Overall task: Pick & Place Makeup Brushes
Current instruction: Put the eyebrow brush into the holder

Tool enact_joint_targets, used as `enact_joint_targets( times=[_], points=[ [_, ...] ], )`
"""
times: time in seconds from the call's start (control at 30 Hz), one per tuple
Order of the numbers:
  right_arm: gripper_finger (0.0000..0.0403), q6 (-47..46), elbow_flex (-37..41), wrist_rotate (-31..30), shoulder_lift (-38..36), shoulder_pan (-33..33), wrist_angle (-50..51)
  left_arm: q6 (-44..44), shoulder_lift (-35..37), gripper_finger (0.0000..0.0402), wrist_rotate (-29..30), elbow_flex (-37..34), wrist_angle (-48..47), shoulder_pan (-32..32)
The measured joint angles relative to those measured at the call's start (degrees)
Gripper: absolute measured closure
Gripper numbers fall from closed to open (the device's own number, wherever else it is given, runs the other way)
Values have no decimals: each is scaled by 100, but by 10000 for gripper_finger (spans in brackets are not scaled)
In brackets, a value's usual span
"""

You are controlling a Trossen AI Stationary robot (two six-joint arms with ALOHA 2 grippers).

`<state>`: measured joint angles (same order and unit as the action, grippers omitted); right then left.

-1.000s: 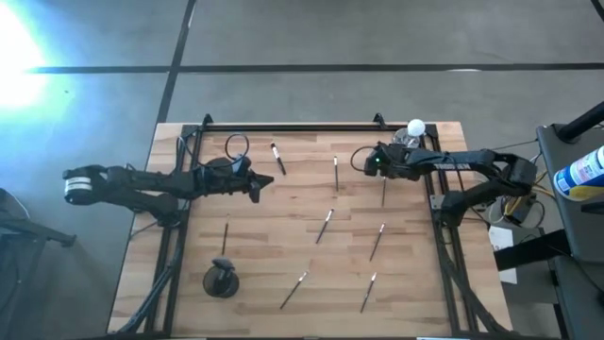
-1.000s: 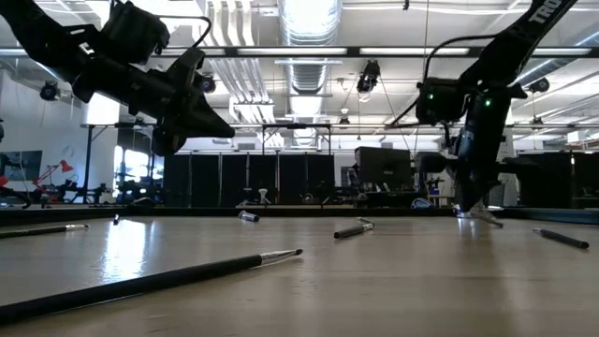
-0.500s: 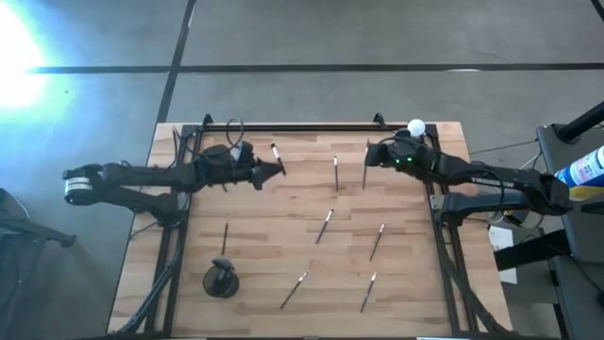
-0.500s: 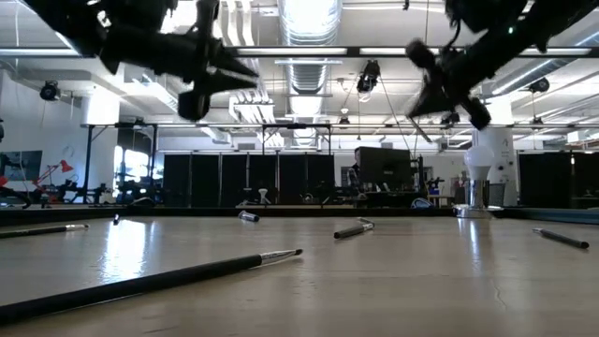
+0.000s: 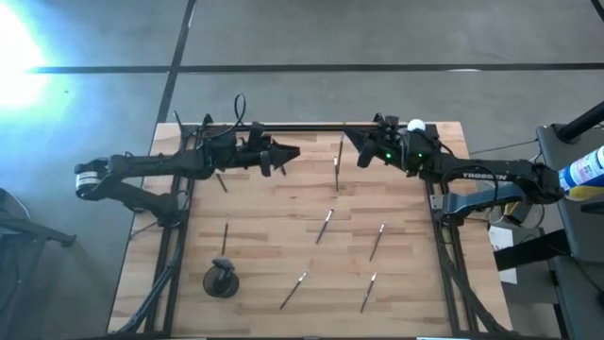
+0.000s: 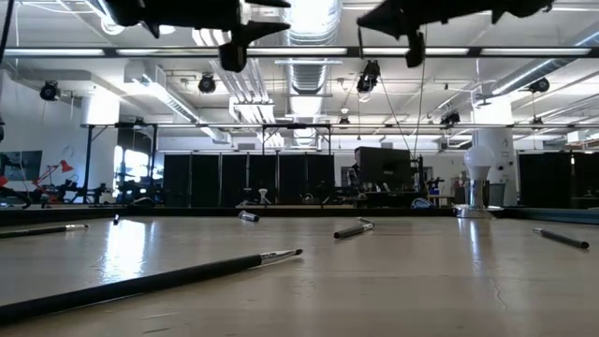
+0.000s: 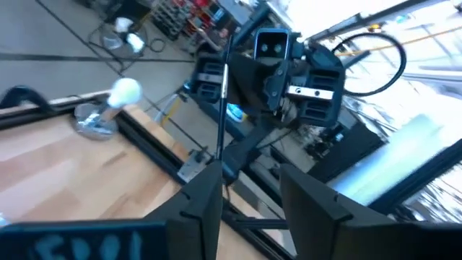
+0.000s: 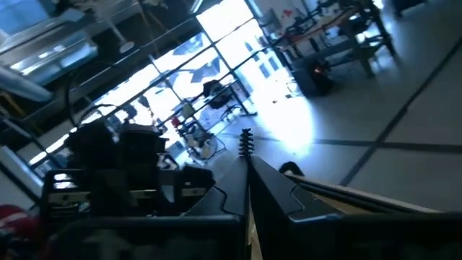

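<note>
My right gripper (image 5: 352, 146) is shut on a thin makeup brush (image 7: 224, 94), high above the table's far middle. My left gripper (image 7: 253, 195) faces it, open; the brush stands just ahead of its fingers, and I cannot tell whether they touch. In the low view both grippers (image 6: 253, 28) (image 6: 374, 14) are at the top edge. Other brushes lie flat on the wood (image 5: 336, 178) (image 5: 325, 225) (image 5: 377, 241). A dark round cup (image 5: 221, 280) stands at the near left. My right gripper pinches the brush's handle (image 7: 225, 76) between its two shut fingers. They come level from the table's right and lie across the brush. One end pokes out past the fingertips (image 8: 245, 141). The brush stands roughly upright, lifted clear of the table.
More brushes lie near the front (image 5: 293, 290) (image 5: 368, 291) and at the left (image 5: 226, 231). A white ball on a clear stand (image 5: 415, 126) sits at the far right corner. A black rail (image 5: 302, 127) runs along the far edge.
My right gripper has lifted a brush off the table's right side and carried it up and toward the far middle. My left gripper has risen, moved toward the right gripper and opened. The two now face each other.
</note>
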<state>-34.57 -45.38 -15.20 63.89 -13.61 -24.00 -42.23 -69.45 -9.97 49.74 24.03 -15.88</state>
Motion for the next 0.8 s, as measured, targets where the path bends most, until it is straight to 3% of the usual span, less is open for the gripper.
enact_joint_targets(
  times=[0.23,0.5,0.8],
  points=[
    [394,247,-1107,616,848,188,19,184,-494,271,-110,671,-6,0],
    [394,718,-2108,852,1486,392,501,349,-623,271,-117,969,-2,-28],
    [394,930,-2512,983,1723,411,760,623,-551,281,-314,1004,273,-28]
  ],
)
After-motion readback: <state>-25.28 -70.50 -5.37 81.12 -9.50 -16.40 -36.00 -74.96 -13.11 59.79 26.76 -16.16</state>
